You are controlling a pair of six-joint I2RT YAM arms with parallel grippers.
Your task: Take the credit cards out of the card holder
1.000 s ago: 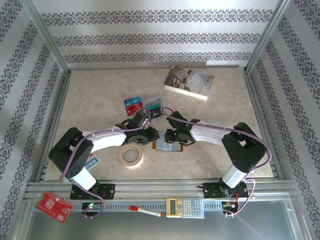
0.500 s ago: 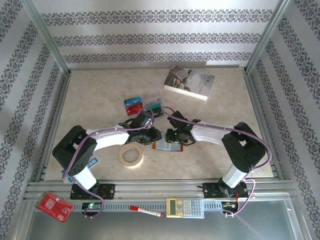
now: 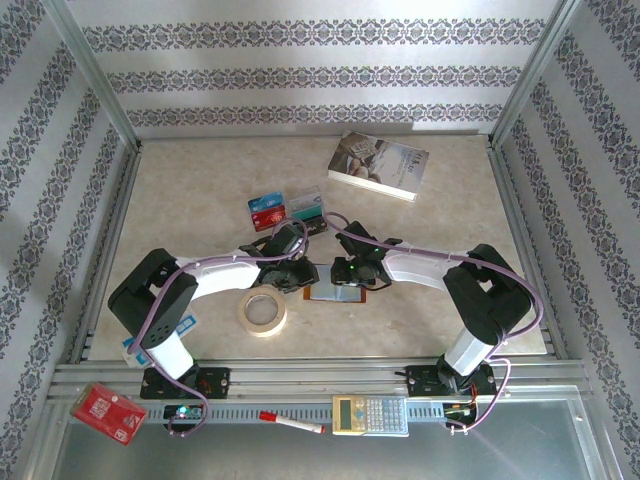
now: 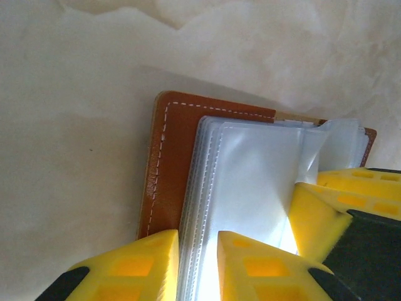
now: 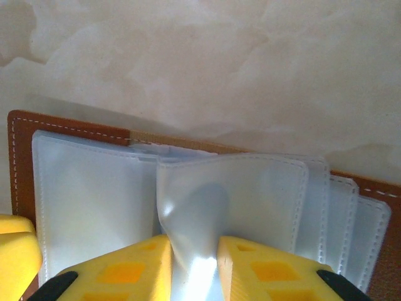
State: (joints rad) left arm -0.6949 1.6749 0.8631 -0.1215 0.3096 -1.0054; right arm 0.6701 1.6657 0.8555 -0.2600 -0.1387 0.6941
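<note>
Card holder: the card holder (image 3: 335, 293) lies open on the tabletop (image 3: 200, 190) between my two arms, leather side down, with its clear sleeves (image 4: 250, 169) fanned upward.
Left tool: the left tool (image 4: 197, 241) is part open astride the left edge of the sleeves. I judge this is to get ready to pin the holder so it cannot slide or lift.
Right tool: the right tool (image 5: 194, 248) is pinched on one sleeve, which bows up between its fingers, likely to part one pocket from the rest.
Credit cards: the credit cards (image 3: 268, 210) lie flat in a short row beyond the holder, apart from both tools.
Left inside: the pockets look pale with glare, so I cannot tell whether a card remains.
Risk: the tools work almost touching, and a hard pull could drag the holder.
</note>
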